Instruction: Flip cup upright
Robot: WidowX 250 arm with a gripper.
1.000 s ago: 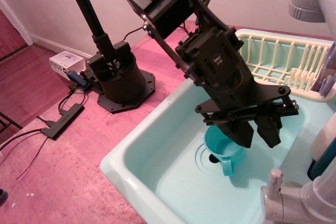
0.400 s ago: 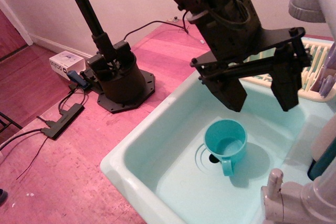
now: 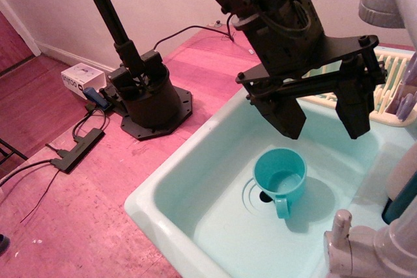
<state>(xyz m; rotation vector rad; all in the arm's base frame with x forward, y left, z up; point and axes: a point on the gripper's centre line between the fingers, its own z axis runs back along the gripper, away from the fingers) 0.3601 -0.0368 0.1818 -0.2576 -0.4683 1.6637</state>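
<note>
Smooth plastic cup (image 3: 280, 175); glossy plastic sink (image 3: 195, 187); matt black fingers (image 3: 287, 116).

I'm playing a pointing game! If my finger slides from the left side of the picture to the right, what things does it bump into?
White box → black power strip → black round base → teal cup, upright in the sink → open gripper above it → cream dish rack.

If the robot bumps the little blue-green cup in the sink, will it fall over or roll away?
Probably not easily. The cup stands upright on its flat base with its mouth up, so it would likely slide rather than tip. If it did topple, its handle would likely stop it rolling. It looks like light, stiff plastic.
</note>
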